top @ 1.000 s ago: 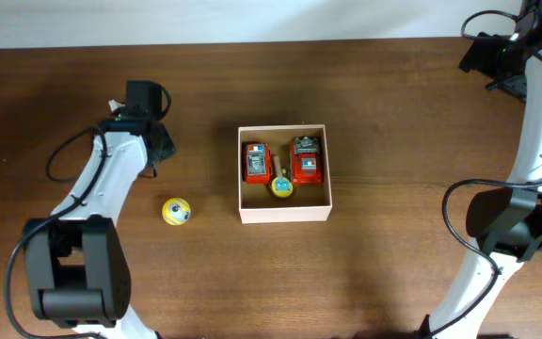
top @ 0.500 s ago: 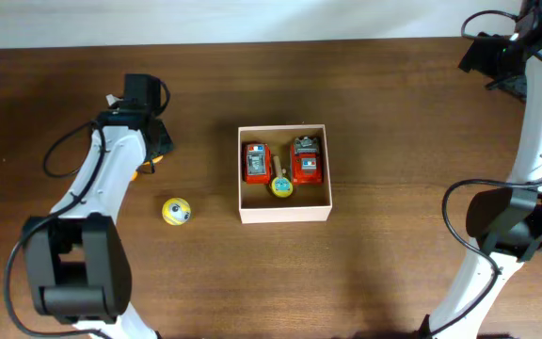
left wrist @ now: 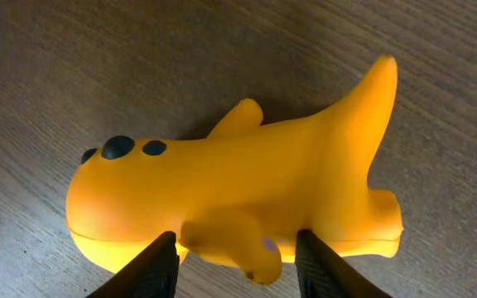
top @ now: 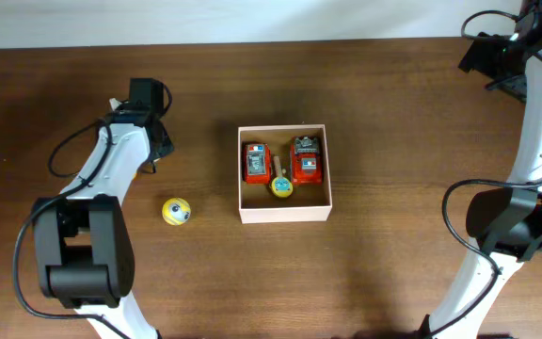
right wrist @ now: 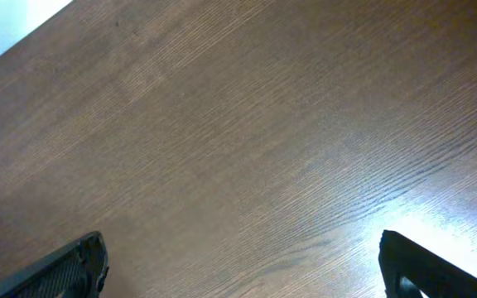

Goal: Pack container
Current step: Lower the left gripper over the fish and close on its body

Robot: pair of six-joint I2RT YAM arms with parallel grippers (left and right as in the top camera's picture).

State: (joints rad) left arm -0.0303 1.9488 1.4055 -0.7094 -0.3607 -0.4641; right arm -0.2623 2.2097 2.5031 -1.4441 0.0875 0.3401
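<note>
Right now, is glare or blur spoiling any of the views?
Right wrist: glare whitens the table at lower right, and the grain is otherwise crisp. Left wrist: the yellow finned toy is sharp and evenly lit. Overhead: even light, no blur.

Container (top: 285, 215) floor is mostly filled by red toy (top: 256, 162), second red toy (top: 307, 159), yellow piece (top: 280, 187) between; front strip is left free. Bare table (top: 393, 141) is seen to its right. Left approach is narrowed by ball (top: 176, 211) and left arm (top: 111, 174).

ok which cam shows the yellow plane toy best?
Left wrist: the yellow plane toy fills the frame, between the fingers of the left gripper. Overhead shows only an orange sliver beside the arm; right wrist shows none.
</note>
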